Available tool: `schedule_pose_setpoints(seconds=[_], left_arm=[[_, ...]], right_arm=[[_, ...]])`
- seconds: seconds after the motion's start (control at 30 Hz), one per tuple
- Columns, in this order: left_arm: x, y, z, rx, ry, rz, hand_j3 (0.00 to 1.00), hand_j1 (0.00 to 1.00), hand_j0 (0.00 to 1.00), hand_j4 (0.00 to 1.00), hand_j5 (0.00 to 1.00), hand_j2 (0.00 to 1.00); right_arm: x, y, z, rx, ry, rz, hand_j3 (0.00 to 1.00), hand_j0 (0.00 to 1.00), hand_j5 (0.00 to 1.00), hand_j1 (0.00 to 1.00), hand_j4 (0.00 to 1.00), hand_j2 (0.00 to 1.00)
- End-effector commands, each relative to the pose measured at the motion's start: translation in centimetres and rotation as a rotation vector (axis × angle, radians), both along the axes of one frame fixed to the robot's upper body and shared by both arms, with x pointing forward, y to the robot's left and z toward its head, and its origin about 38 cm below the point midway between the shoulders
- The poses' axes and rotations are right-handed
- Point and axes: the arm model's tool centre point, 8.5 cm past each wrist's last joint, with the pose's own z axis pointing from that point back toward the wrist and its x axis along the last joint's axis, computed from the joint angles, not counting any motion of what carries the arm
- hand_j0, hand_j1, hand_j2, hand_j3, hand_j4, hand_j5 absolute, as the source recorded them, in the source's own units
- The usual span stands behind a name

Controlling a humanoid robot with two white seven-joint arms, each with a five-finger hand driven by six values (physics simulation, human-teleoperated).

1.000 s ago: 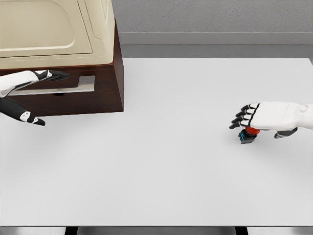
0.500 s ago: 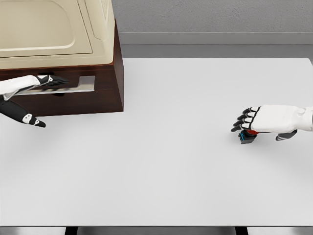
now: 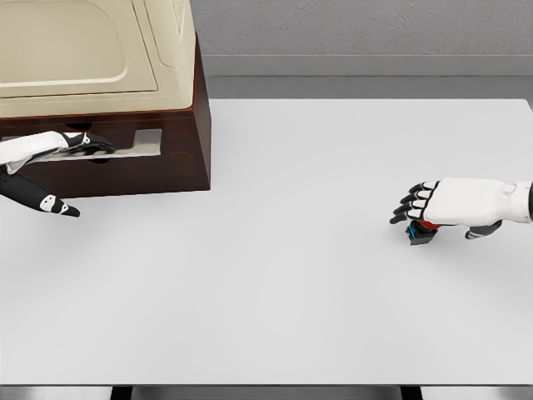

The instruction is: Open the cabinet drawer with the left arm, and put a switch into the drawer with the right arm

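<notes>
Over the last second the left hand [image 3: 52,143], at the left edge of the frame, has sunk from the cabinet's [image 3: 179,158] trim to the drawer's [image 3: 125,171] pale handle [image 3: 125,149], fingers stretched flat on it and thumb hanging below, so I'd say the pull has yet to begin. At the right, the right hand [image 3: 445,204] has settled lower over the switch [image 3: 420,231], fingers slightly spread and arched across its red top. I count one cabinet, one drawer, one switch, one white table [image 3: 291,292] and two hands.
</notes>
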Motion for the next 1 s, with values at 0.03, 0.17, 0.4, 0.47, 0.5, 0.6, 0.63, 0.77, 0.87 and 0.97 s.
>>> schedule_pose_setpoints(seconds=[0.03, 0.17, 0.4, 0.47, 0.5, 0.6, 0.63, 0.77, 0.87, 0.97], left_arm=[[-0.3, 0.1, -0.8, 0.030, 0.020, -0.011, 0.94, 0.94, 0.94, 0.94, 0.94, 0.94], [-0.7, 0.0, -1.0, 0.040, 0.060, -0.052, 0.94, 0.94, 0.94, 0.94, 0.94, 0.94], [-1.2, 0.2, -0.9, 0.030, 0.114, -0.079, 0.94, 0.94, 0.94, 0.94, 0.94, 0.94], [-1.4, 0.5, -0.8, 0.034, 0.123, -0.079, 0.94, 0.94, 0.94, 0.94, 0.94, 0.94], [-1.5, 0.6, -0.8, 0.037, 0.130, -0.082, 0.94, 0.94, 0.94, 0.94, 0.94, 0.94], [-1.6, 0.6, -0.8, 0.035, 0.136, -0.086, 0.94, 0.94, 0.94, 0.94, 0.94, 0.94], [-1.7, 0.6, -0.8, 0.037, 0.143, -0.098, 0.94, 0.94, 0.94, 0.94, 0.94, 0.94], [-2.1, 0.9, -0.5, 0.031, 0.159, -0.116, 0.94, 0.94, 0.94, 0.94, 0.94, 0.94], [-2.3, 0.9, -0.5, 0.028, 0.175, -0.127, 0.94, 0.94, 0.94, 0.94, 0.94, 0.94], [-2.3, 0.9, -0.3, 0.015, 0.180, -0.129, 0.94, 0.94, 0.94, 0.94, 0.94, 0.94]], right_arm=[[0.0, 0.0, 0.0, 0.004, 0.000, -0.002, 1.00, 1.00, 1.00, 1.00, 1.00, 1.00], [0.0, 0.0, 0.0, 0.002, 0.001, -0.002, 1.00, 1.00, 1.00, 1.00, 1.00, 1.00], [0.0, 0.1, 0.0, 0.004, 0.000, -0.001, 1.00, 1.00, 1.00, 1.00, 1.00, 1.00], [0.0, 0.1, 0.0, 0.005, 0.001, -0.002, 1.00, 1.00, 1.00, 1.00, 1.00, 1.00], [0.0, 0.1, 0.0, 0.005, 0.001, -0.002, 1.00, 1.00, 1.00, 1.00, 1.00, 1.00], [0.0, 0.2, 0.0, 0.008, 0.001, 0.000, 1.00, 1.00, 1.00, 1.00, 1.00, 1.00], [0.0, 0.2, 0.0, 0.008, 0.001, 0.000, 1.00, 1.00, 1.00, 1.00, 1.00, 1.00], [0.0, 0.2, 0.0, 0.008, 0.001, 0.000, 1.00, 1.00, 1.00, 1.00, 1.00, 1.00], [0.0, 0.2, 0.0, 0.008, 0.001, 0.000, 1.00, 1.00, 1.00, 1.00, 1.00, 1.00], [0.0, 0.1, 0.0, 0.006, 0.001, -0.001, 1.00, 1.00, 1.00, 1.00, 1.00, 1.00]])
